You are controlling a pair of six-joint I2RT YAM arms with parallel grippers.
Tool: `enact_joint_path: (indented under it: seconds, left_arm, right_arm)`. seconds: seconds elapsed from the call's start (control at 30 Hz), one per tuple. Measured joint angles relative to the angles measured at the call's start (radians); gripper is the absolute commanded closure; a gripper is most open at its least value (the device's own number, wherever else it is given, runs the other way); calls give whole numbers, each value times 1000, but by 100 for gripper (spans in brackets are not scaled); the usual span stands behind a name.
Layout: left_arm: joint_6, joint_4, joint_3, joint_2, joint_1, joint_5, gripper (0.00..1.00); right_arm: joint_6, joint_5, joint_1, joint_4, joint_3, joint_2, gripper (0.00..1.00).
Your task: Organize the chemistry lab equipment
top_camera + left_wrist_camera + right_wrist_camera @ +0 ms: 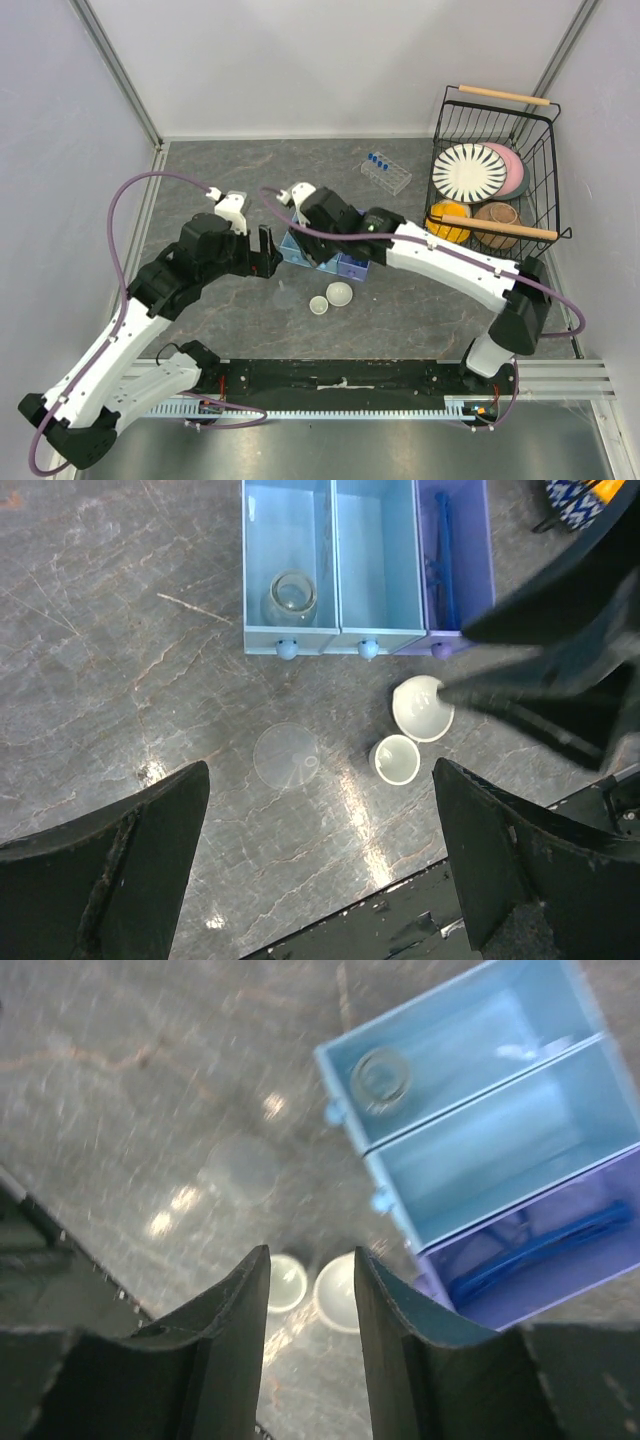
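Left gripper [320, 780]: jaws wide apart, empty. Right gripper [310, 1260]: jaws partly apart, empty, over two dishes [422, 708] at mid-desk. Glasses [440, 550] lie in the purple bin [445, 637]. Rack [386, 172] holding tubes [377, 158] stands near the far edge.

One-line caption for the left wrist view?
Two white dishes and a clear disc lie before three open drawers.

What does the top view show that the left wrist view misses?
Only the top view: the tube rack with blue-capped tubes. Only the left wrist: a glass jar in the left drawer, blue glasses in the purple drawer. Both: the two white dishes and the drawers.
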Motion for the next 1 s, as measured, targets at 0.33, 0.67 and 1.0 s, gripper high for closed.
enact_joint_path:
  seconds: [0.33, 0.67, 1.0]
  left_arm:
    - [-4, 2, 18, -237, 0, 1, 0]
    - [-6, -23, 74, -338, 0, 18, 0]
    - [-6, -47, 74, -338, 0, 18, 0]
  right_arm:
    - [111, -76, 73, 171, -239, -24, 51]
    - [140, -81, 121, 332, -260, 66, 51]
    - [142, -81, 145, 353, -259, 131, 51]
